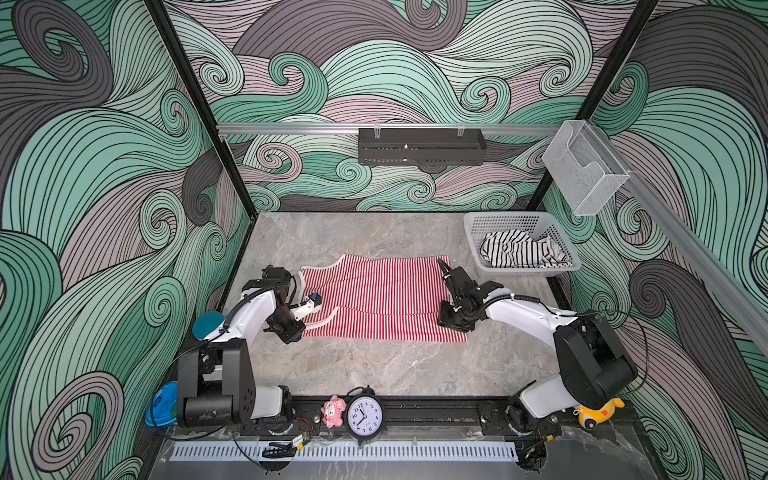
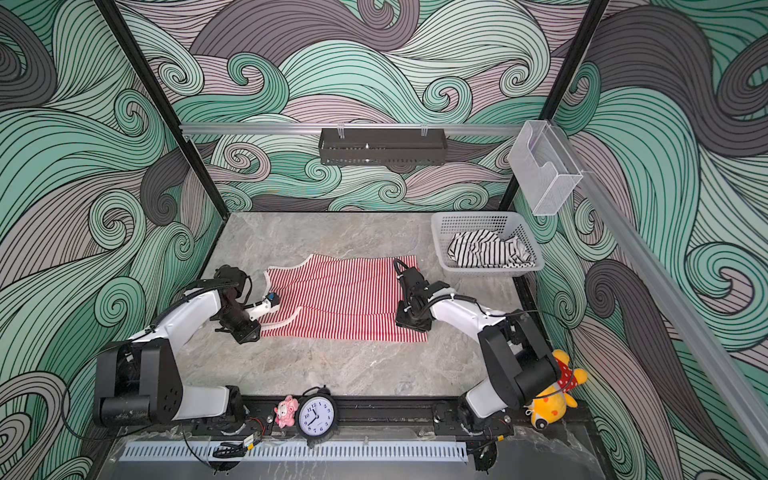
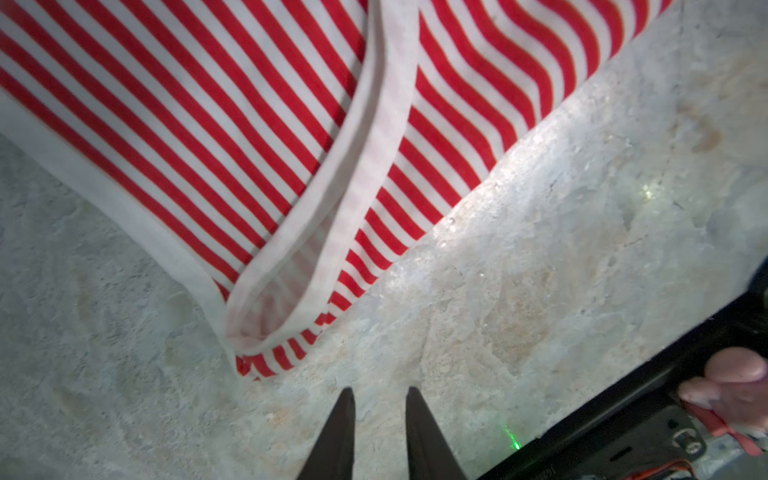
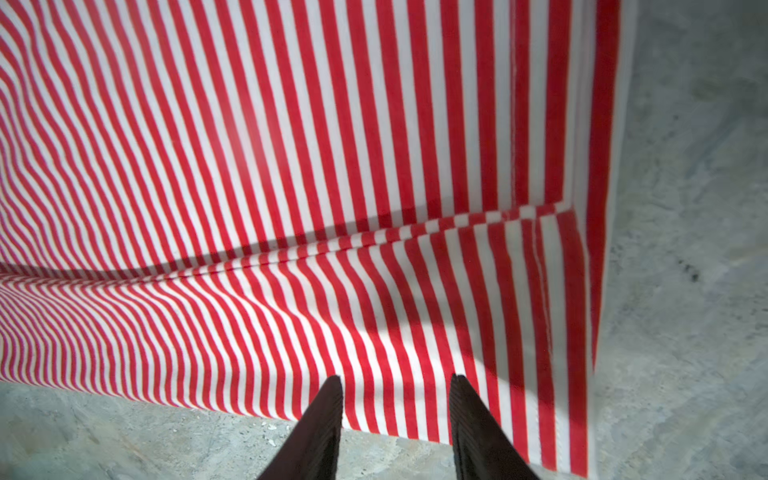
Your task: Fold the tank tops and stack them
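left gripper [image 3: 379, 392] and right gripper [image 4: 395, 380] both stand parted; black-striped tank top [image 1: 515, 249] lies partly hidden in basket [image 1: 532, 271].

A robot test cell in a lab is shown. The tabletop [image 1: 374, 365] is boxed in by printed wave-pattern walls [image 1: 83, 166], which are held in black posts [image 1: 199, 104] and aluminium rails [image 1: 291, 129]. A left arm [image 1: 253, 307] and a right arm [image 1: 528, 316] are mounted on a black track [image 1: 436, 409] at the front edge. Props are set out as for a trial: a clock [image 1: 365, 415], a pink toy [image 1: 333, 411], a yellow toy [image 1: 598, 411], a red top [image 1: 374, 295] laid flat, and a black top [image 1: 515, 251] heaped in a basket [image 1: 498, 222].
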Robot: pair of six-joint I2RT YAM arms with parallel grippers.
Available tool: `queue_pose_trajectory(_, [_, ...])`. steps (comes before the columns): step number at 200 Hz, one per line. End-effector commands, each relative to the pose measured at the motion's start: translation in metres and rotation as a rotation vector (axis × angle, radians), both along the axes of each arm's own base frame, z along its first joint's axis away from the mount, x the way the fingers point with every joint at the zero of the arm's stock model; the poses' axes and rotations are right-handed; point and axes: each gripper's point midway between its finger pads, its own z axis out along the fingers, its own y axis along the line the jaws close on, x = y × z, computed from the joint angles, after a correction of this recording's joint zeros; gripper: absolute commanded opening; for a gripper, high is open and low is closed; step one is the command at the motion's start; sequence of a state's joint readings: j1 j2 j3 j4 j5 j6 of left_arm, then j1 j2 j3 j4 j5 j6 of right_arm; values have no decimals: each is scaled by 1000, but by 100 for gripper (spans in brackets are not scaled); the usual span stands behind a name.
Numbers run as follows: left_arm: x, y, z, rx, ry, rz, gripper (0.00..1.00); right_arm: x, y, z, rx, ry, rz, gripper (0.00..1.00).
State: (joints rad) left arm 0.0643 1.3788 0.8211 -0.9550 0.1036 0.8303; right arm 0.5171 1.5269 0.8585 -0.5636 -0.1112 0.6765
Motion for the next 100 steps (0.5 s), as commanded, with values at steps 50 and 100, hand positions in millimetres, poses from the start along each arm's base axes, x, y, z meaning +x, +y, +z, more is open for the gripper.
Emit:
queue_pose_trajectory(50, [40,15,-34,69,-23,70,18,7,-2,13,-7,-25,-4,45])
queue_pose_trajectory(100, [39,15,-31,54,-22,70,18,5,-4,8,-19,-14,-9,45])
